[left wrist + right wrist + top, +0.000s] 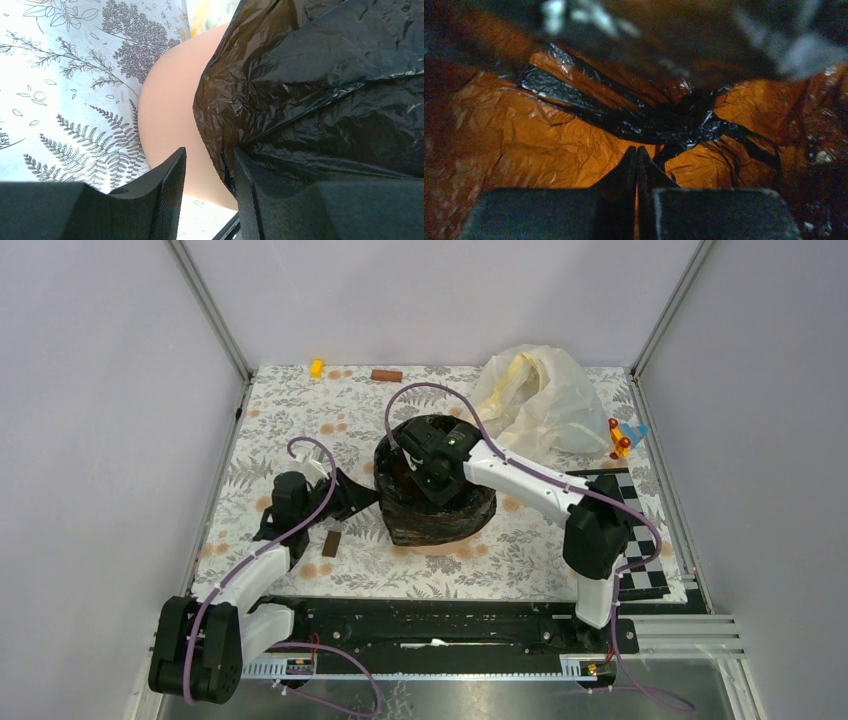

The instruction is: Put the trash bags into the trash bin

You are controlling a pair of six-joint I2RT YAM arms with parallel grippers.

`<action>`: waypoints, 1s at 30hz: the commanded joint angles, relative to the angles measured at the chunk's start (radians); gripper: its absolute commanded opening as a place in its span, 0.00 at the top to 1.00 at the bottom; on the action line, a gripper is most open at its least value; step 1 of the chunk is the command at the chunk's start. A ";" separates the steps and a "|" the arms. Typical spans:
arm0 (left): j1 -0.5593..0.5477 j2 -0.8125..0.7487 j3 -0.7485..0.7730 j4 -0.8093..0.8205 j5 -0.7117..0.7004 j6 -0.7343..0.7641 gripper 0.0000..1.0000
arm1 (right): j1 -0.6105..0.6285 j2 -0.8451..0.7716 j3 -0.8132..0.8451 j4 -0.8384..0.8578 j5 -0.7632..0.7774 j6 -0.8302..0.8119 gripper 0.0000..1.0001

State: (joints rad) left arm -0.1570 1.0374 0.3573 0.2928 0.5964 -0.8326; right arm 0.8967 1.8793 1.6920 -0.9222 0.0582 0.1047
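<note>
L: left gripper [210, 156] at lower centre of wrist view, fingers narrowly apart, clamping nothing, against wall of round peach-orange plastic bin [165, 110] | MID: glossy crinkly black plastic bag [440, 515] lined bin at centre of top view, draped over rim | R: right gripper [637, 150] was down inside bin, fingers pressed together over bag-lined bottom, nothing seen between

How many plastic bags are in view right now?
2. The black bag is draped over the bin at the centre; the white bag lies at the far right. More could be hidden under either.
</note>
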 commanded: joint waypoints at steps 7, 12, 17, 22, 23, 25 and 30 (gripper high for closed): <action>0.004 0.006 -0.015 0.092 0.037 -0.010 0.59 | -0.014 0.050 -0.045 0.057 -0.078 -0.023 1.00; 0.004 0.014 -0.018 0.101 0.052 -0.006 0.58 | -0.041 0.041 -0.116 0.117 -0.118 -0.012 1.00; 0.004 0.004 -0.014 0.093 0.060 -0.009 0.57 | -0.059 0.060 -0.141 0.137 -0.129 -0.014 1.00; 0.004 -0.060 0.014 -0.038 0.010 0.039 0.54 | -0.067 0.102 -0.158 0.136 -0.124 -0.028 1.00; 0.004 -0.076 0.015 -0.053 0.002 0.043 0.53 | -0.070 0.110 -0.159 0.135 -0.124 -0.030 1.00; 0.004 -0.104 0.009 -0.061 -0.003 0.041 0.52 | -0.074 0.126 -0.163 0.135 -0.126 -0.037 1.00; 0.004 -0.104 0.012 -0.060 0.004 0.034 0.51 | -0.076 0.154 -0.167 0.144 -0.141 -0.040 1.00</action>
State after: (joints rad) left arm -0.1570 0.9405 0.3489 0.2241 0.6064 -0.8139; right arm 0.8307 2.0125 1.5356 -0.7792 -0.0528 0.0807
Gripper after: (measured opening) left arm 0.485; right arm 0.014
